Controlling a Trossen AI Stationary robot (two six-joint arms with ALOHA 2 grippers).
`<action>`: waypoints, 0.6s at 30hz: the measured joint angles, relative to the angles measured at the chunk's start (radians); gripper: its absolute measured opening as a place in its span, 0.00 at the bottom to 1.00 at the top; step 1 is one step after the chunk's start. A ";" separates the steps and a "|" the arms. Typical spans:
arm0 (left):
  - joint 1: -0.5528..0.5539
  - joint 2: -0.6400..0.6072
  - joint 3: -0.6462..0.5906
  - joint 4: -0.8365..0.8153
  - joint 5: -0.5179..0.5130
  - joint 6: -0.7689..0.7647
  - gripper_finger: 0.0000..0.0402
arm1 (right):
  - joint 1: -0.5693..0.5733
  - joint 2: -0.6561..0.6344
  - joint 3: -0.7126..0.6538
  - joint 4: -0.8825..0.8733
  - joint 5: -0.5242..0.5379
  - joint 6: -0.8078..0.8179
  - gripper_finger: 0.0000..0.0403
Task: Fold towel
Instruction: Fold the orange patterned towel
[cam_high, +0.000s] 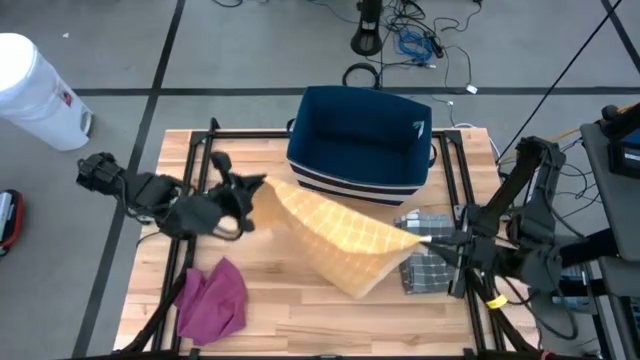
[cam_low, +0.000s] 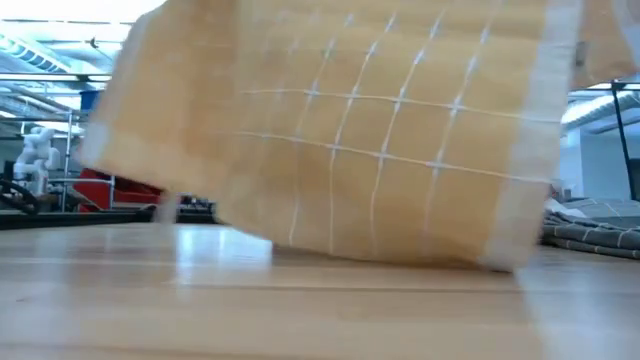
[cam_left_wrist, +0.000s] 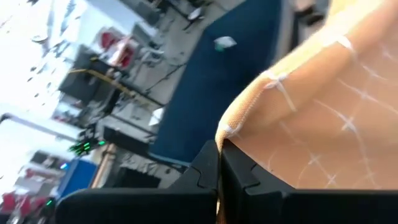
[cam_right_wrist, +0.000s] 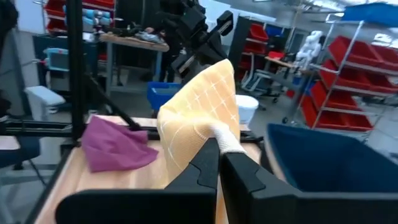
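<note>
A yellow towel (cam_high: 335, 235) with a white grid is stretched above the wooden table between my two grippers. It sags toward the near edge, and its lower edge (cam_low: 380, 258) hangs close over the tabletop. My left gripper (cam_high: 258, 190) is shut on the towel's left end. My right gripper (cam_high: 432, 240) is shut on its right end. The towel (cam_low: 340, 130) fills most of the low view. My left gripper pinches the towel's hemmed corner (cam_left_wrist: 227, 129) between its two shut fingers (cam_left_wrist: 205, 165), coming nearly level from the table's left. The cloth spreads away from it, lifted. My right gripper pinches a white-hemmed corner (cam_right_wrist: 222, 138) of the towel between its shut fingers (cam_right_wrist: 205, 163), level, from the table's right. The towel rises from the hold and runs across to the other arm.
A dark blue basket (cam_high: 360, 140) stands at the table's far middle, just behind the towel. A magenta cloth (cam_high: 212, 300) lies crumpled at the near left. A grey checked cloth (cam_high: 425, 268) lies under my right gripper. A black frame (cam_high: 200, 140) borders the table.
</note>
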 joint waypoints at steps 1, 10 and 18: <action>0.024 0.000 0.000 0.042 -0.001 0.031 0.00 | 0.000 -0.008 0.000 0.006 0.011 -0.021 0.00; 0.085 -0.003 0.000 0.249 0.069 0.179 0.00 | 0.003 -0.039 0.000 0.305 0.034 -0.476 0.00; 0.030 0.026 -0.039 -0.232 0.336 -0.222 0.00 | 0.025 -0.032 0.000 0.059 -0.205 -0.191 0.00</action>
